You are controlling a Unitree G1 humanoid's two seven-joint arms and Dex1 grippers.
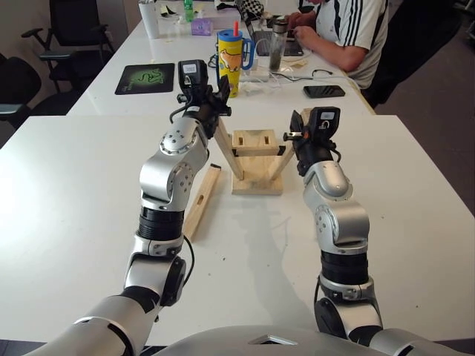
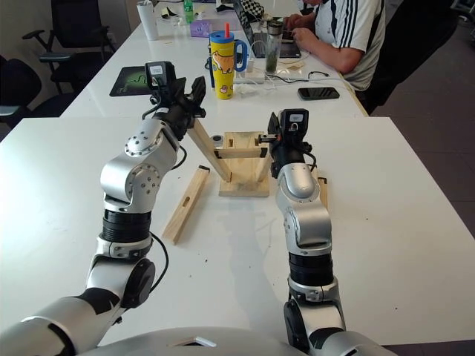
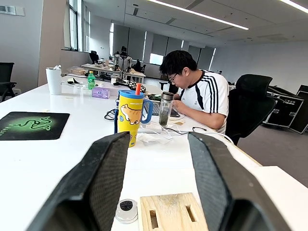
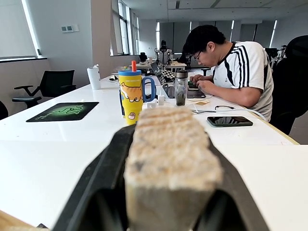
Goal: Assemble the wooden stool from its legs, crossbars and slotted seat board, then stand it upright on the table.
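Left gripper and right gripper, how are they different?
The left gripper is open, nothing between its fingers; the right gripper is shut on a wooden piece. The left gripper is by the top of a slanted leg; the right gripper is on the other side of the stool. Both are black, two-fingered.

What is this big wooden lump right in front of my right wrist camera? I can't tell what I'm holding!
Observer: It's the end of a wooden piece belonging to the half-built stool. Your right gripper is shut on it.
Operator: Where's my other gripper?
Observer: The left gripper hangs open by the top of the stool's slanted left leg.
Operator: Are any pieces not on the stool yet?
Observer: Yes, a loose slotted wooden piece lies flat on the table, to the left of the stool.
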